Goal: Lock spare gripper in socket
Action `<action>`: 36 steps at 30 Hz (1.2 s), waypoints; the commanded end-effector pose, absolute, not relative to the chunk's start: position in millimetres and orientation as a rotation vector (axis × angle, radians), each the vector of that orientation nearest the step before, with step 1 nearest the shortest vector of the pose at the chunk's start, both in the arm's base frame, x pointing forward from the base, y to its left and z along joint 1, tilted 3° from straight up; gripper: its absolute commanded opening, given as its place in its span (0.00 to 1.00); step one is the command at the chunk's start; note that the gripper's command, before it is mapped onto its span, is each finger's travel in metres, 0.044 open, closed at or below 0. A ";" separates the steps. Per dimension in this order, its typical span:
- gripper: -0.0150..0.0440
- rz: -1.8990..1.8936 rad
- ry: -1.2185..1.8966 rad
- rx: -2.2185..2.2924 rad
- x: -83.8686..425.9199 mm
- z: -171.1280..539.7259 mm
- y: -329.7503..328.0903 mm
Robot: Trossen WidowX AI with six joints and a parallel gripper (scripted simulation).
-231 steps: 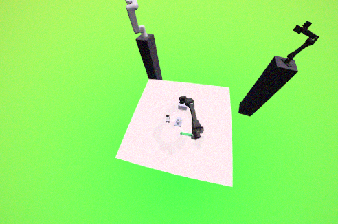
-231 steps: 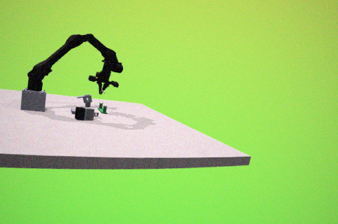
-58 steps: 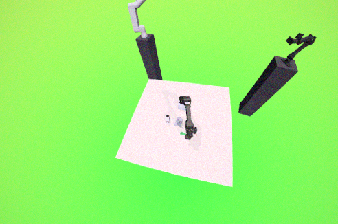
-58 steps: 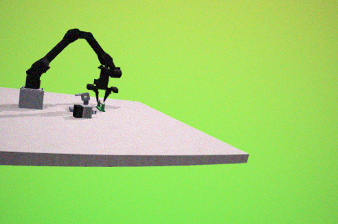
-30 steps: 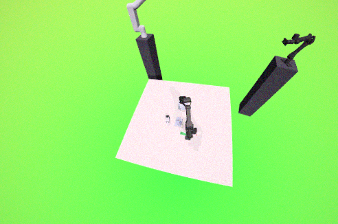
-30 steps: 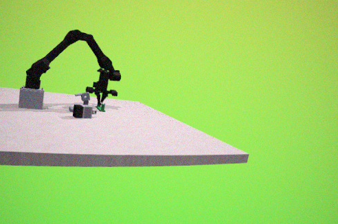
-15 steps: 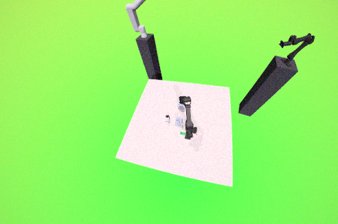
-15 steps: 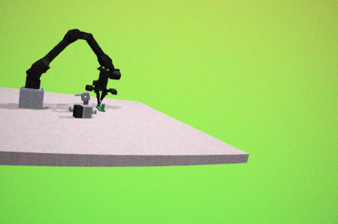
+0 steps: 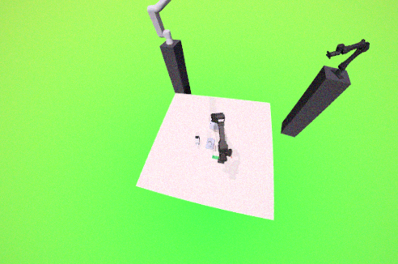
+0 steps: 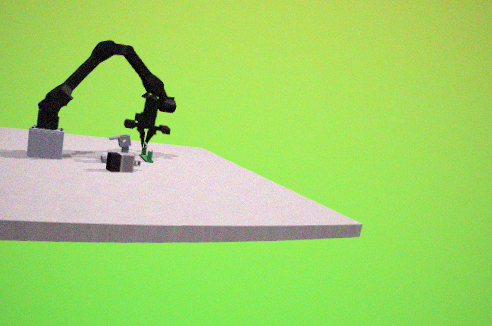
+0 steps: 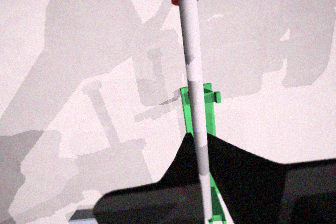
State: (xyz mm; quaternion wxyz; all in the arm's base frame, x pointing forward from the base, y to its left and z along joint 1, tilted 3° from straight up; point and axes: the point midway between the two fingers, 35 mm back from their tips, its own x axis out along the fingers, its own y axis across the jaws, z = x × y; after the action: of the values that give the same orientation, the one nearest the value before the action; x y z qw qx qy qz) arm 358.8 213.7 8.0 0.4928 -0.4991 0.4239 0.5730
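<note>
The lock pin, a pale rod with a red head at the top edge of the wrist view, lies over a green cradle. My gripper is shut on the pin, with one finger on each side of it, low over the cradle. The grey mount stands beside the cradle, nearer the arm's base; no pin can be made out in its socket at this size. The spare gripper, a black and grey block with a short stub, sits on the table apart from the mount.
The pale table has its edges well away from these things. The arm's base stands behind the mount. Two dark pedestals carrying other arms stand beyond the table. Arm shadows cross the table around the cradle.
</note>
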 end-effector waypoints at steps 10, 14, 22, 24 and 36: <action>0.25 1.391 1.029 -1.214 365.4 10.4 197.2; 0.25 1.391 1.029 -1.216 369.9 13.0 185.1; 0.25 1.392 1.028 -1.221 376.9 17.6 163.1; 0.25 1.393 1.028 -1.222 377.9 18.3 159.5; 0.25 1.394 1.030 -1.222 378.4 3.9 159.9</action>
State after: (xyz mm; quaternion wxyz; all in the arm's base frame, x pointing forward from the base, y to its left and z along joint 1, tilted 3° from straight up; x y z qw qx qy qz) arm 379.2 160.3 9.9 0.4906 -0.5023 0.4236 0.5723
